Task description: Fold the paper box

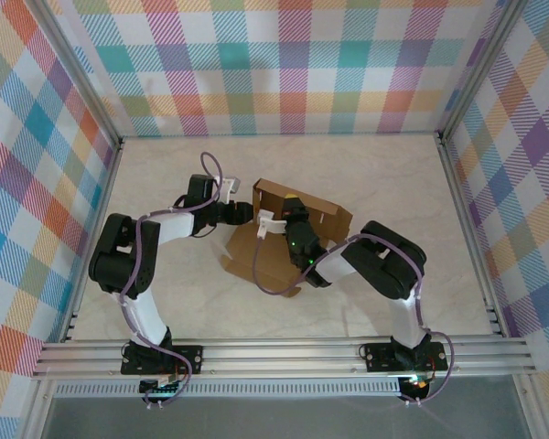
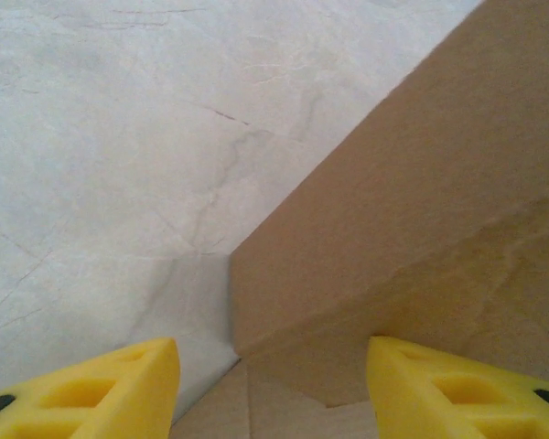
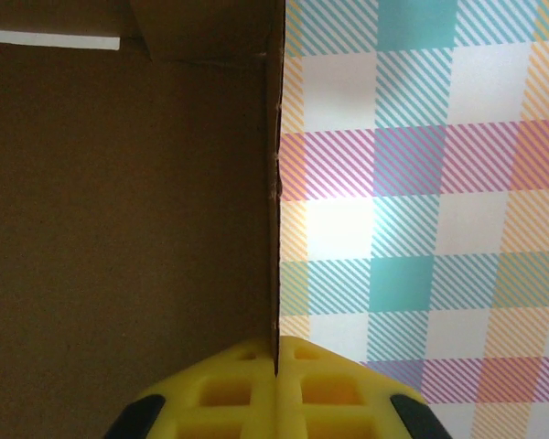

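A raised wall of the paper box [image 3: 128, 229] is pinched edge-on between the closed fingers [image 3: 210, 398] of the right gripper [image 3: 276, 370], with the thin cardboard edge running straight up from the fingertips. The grip is judged to be there to keep that panel standing while the rest is folded. The panel's brown face is seen to the left of the gripper, and the plaid wall [image 3: 421, 183] of the enclosure beyond it to the right.

The left gripper [image 2: 273, 389] is held roughly half open, with nothing clamped. A corner of the box is framed between its yellow fingertips [image 2: 101, 384]. A standing panel rises ahead and to the right, and bare marble-patterned table [image 2: 119, 137] lies ahead and to the left. Whether either fingertip touches the cardboard cannot be told. The stance is judged to be a brace at that corner, or an approach to it, so that the box is not pushed away by the other arm.

From above, the box is seen half erected, lodged between the two grippers, with unfolded flaps lying flat behind them, toward the arm bases.
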`<move>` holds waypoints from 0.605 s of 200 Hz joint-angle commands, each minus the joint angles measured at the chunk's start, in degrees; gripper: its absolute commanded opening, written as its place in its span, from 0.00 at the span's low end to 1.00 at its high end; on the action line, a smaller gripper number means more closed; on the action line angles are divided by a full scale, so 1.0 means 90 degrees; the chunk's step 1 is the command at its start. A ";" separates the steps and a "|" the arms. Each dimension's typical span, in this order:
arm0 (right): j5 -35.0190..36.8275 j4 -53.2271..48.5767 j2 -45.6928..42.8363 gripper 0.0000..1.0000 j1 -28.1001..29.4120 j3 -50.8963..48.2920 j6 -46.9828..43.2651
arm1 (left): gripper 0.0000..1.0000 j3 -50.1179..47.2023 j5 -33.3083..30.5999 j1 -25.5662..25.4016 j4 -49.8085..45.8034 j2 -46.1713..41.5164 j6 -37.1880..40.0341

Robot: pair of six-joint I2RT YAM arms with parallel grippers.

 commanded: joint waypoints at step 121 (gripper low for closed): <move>-0.0244 -0.2086 -0.0940 0.00 0.0187 0.0129 0.1283 | 0.49 0.0492 -0.0430 -0.0299 -0.0146 0.0328 -0.0157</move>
